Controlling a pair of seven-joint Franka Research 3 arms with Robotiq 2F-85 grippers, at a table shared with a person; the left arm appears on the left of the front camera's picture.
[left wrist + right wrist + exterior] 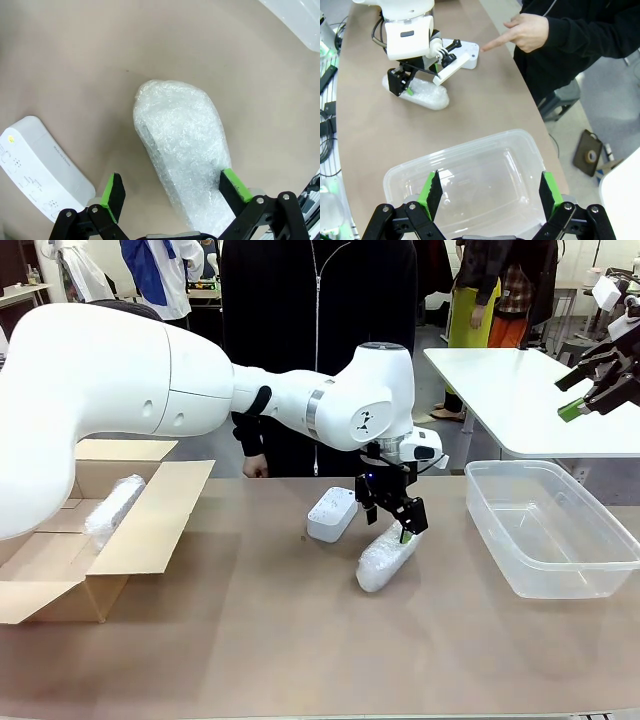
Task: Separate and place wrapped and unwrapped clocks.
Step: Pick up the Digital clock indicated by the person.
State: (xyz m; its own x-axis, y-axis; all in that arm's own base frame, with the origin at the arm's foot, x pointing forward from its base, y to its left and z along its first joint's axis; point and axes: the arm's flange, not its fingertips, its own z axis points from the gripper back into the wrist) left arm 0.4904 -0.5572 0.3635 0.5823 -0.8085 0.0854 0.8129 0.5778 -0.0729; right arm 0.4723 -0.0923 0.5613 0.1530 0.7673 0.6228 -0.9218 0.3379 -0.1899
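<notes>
A bubble-wrapped clock (385, 560) lies mid-table, and my left gripper (392, 524) hangs open just over its far end. In the left wrist view the bundle (182, 150) runs up between the green pads (114, 192); the right-hand pad is close against the wrap and the other stands clear. The bare white clock (332, 513) lies just left of the bundle and is in the left wrist view too (40, 167). Another wrapped clock (112, 510) rests in the cardboard box (150, 530) on the left. My right gripper (489, 192) is open, high above the clear plastic tub (465, 145).
The tub (550, 530) stands on the table's right side, the open box on the left. A person in black stands at the far edge; one hand (525, 32) points a finger toward the white clock (467, 55). A white table (520, 390) stands behind right.
</notes>
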